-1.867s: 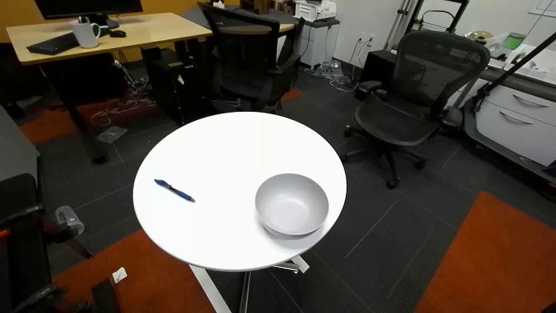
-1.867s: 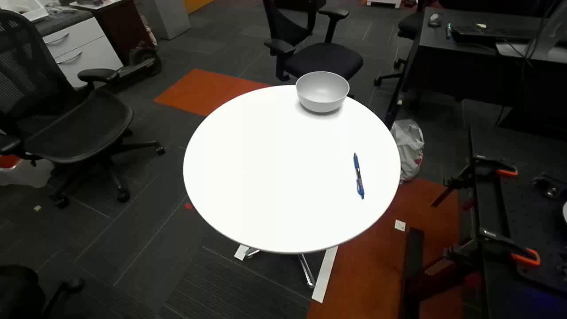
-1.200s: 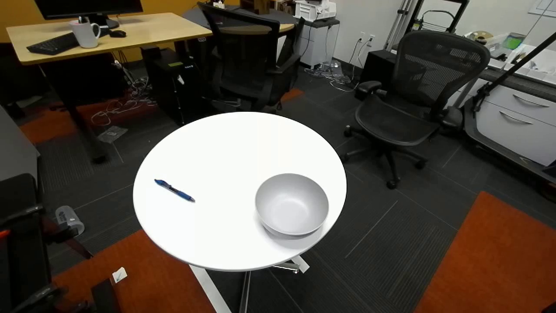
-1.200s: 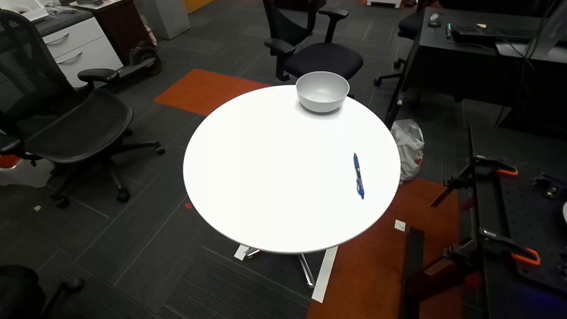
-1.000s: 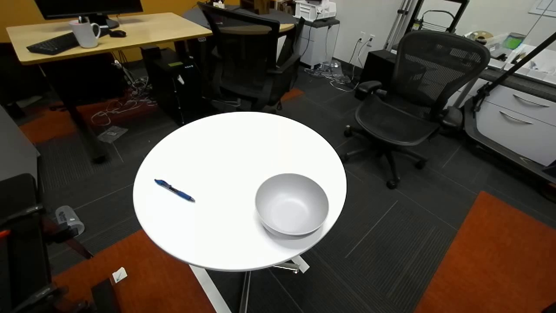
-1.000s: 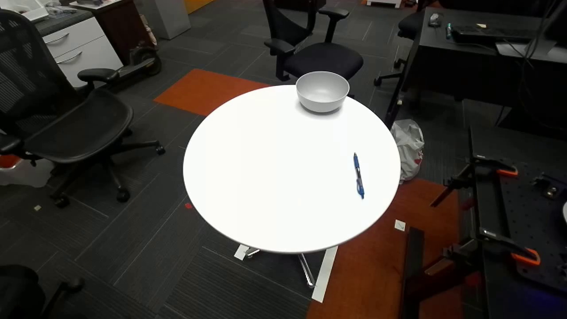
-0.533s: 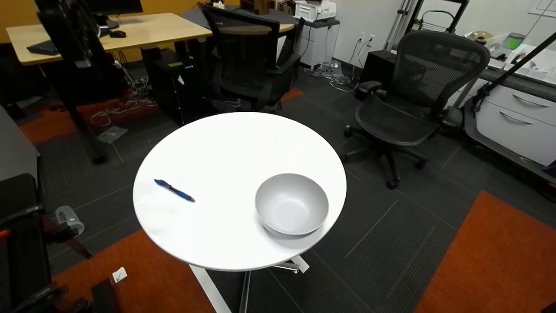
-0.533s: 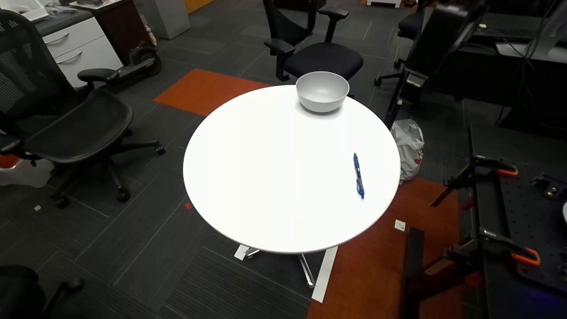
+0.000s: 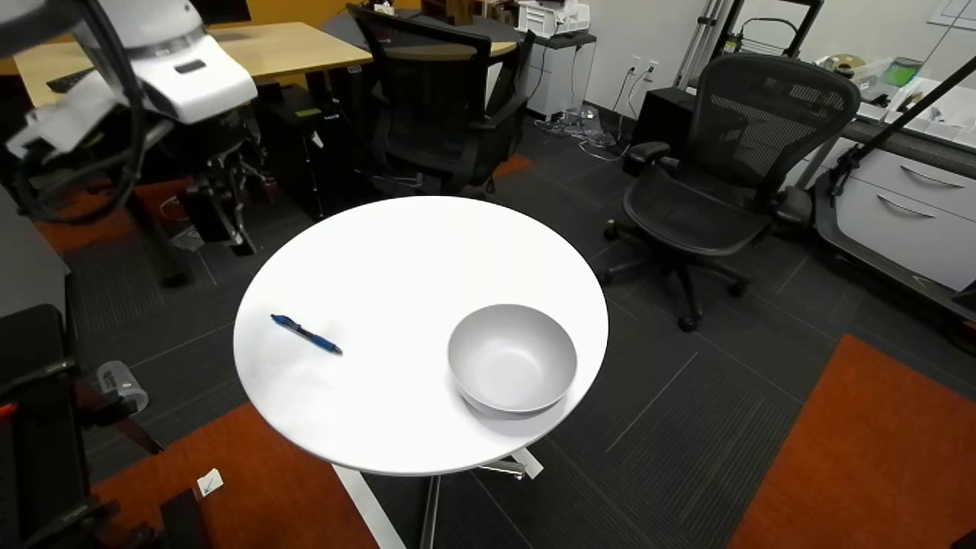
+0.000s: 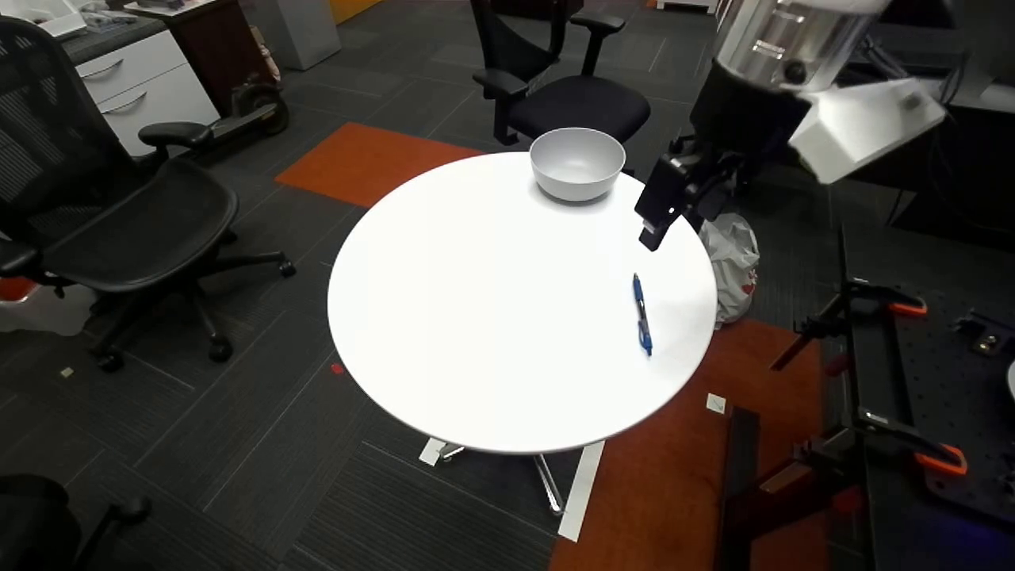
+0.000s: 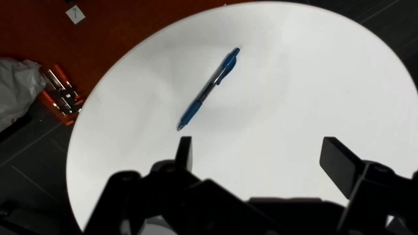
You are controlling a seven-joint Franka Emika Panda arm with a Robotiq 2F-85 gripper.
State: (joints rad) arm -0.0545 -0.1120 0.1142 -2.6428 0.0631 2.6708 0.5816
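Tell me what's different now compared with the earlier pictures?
A robot arm has swung into view on the side of the white table where the blue pen lies. Its hand is open and holds nothing; nothing was picked up or let go. The pen and the grey bowl stayed where they were.

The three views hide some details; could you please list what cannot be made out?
Pen: any lettering too small, every view.
Pale shape: wrist view, partly behind the pincer, cut by the bottom edge.
Monitor: an exterior view, partly behind the arm, cut by the top edge.
Bag: wrist view, cut by the left edge.
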